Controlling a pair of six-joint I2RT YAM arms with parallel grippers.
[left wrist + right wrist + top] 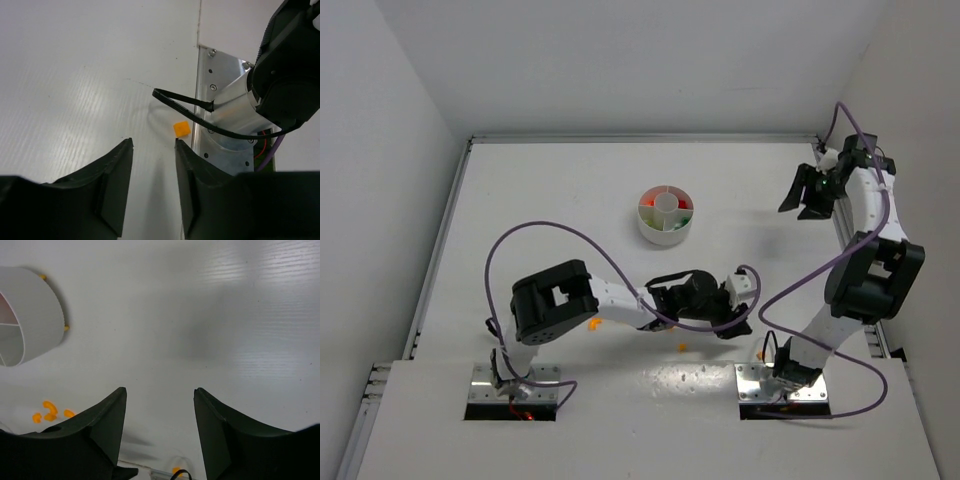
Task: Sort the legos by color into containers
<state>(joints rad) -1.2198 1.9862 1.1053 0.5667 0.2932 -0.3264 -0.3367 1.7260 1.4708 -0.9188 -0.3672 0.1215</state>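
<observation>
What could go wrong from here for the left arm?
The orange brick lies beside the right arm's base plate, close to a black cable. The left gripper could snag the cable or scrape the plate. The brick lies ahead of the empty jaws, so closing here would likely miss it.

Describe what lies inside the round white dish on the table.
Inside the dish: a central cup, red legos in the back right wedge, green legos in the front right. Single bricks are too small to count, and the near wall covers part of the near wedge.
</observation>
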